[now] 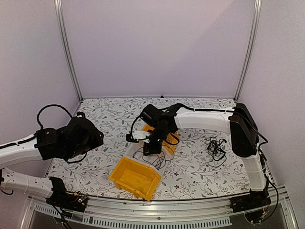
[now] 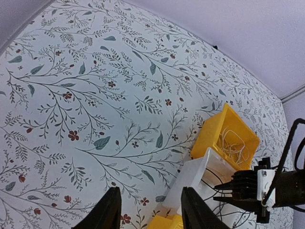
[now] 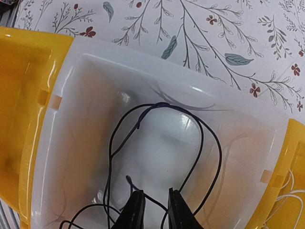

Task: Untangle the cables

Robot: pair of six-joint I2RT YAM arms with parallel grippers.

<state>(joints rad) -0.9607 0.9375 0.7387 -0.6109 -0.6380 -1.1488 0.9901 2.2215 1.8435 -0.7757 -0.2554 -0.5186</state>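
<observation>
A thin black cable (image 3: 162, 104) lies looped inside a translucent white bin (image 3: 167, 62). My right gripper (image 3: 156, 193) hangs over this bin with its jaws a narrow gap apart, and a strand of the cable runs between the fingers. In the top view the right gripper (image 1: 151, 148) is at the table's middle, with black cables (image 1: 155, 161) trailing below it. Another black bunch (image 1: 217, 149) lies on the table to the right. Cream-white cables (image 2: 233, 143) lie in a yellow bin (image 2: 209, 138). My left gripper (image 2: 151, 191) is open and empty above the patterned table, left of the bins.
A second yellow bin (image 1: 136, 177) stands tilted near the table's front edge. The white bin (image 2: 195, 174) sits between the two yellow ones. Metal frame posts (image 1: 66, 47) and pale walls close in the back and sides. The floral table (image 1: 114, 114) is bare at the back left.
</observation>
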